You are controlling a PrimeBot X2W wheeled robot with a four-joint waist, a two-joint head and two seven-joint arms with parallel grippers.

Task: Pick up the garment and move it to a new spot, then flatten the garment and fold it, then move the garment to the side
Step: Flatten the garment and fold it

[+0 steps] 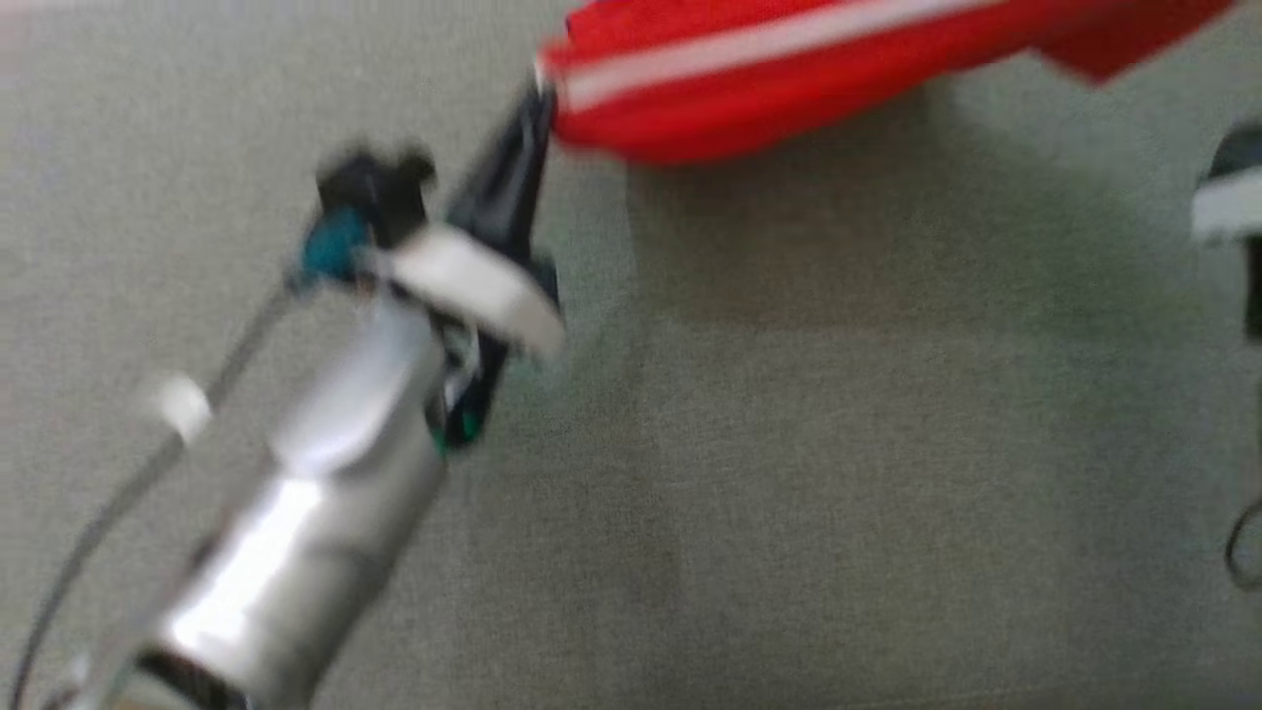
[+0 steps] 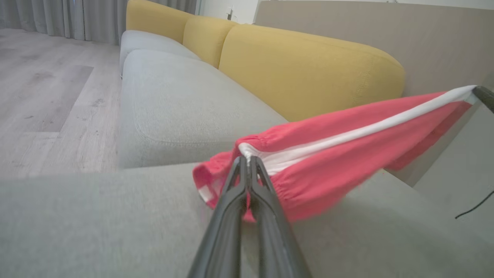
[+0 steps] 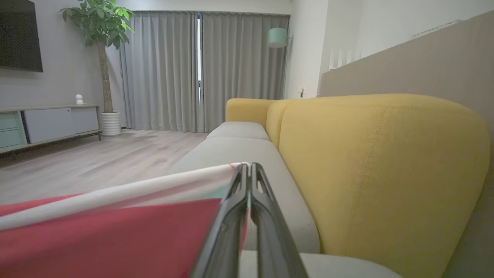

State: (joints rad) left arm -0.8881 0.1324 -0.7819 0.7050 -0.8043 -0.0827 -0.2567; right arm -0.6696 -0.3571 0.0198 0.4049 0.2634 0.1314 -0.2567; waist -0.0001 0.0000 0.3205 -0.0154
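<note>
Head view is motion-blurred, but the left gripper (image 1: 539,97) is made out with its dark fingers pressed together on the left end of the garment (image 1: 749,108), a red piece with a white stripe. It is held up at the top of the frame above the grey seat cushion (image 1: 789,493), and a soft shadow is cast on the cushion beneath it. A pale and dark shape (image 1: 1227,197) at the right edge is probably part of the other arm, too smeared to confirm. Left wrist view: the jaws are seen clamped on the gathered edge where the white stripe starts. The garment is stretched from there up to the right gripper (image 2: 485,94), whose dark tip is seen pinching the far end of the stripe. The red fabric sags between the two grips; whether its lowest fold touches the seat cannot be told through the blur. Yellow back cushions (image 2: 308,69) are seen behind it, wood floor (image 2: 50,96) to the left, and a thin black cable (image 2: 474,206) at the lower right. Right wrist view: the right fingers are seen closed tight on the white-striped edge, with the red cloth spreading away to the lower left. Grey curtains (image 3: 166,69) and a potted plant (image 3: 98,23) are seen at the far end of the room.
</note>
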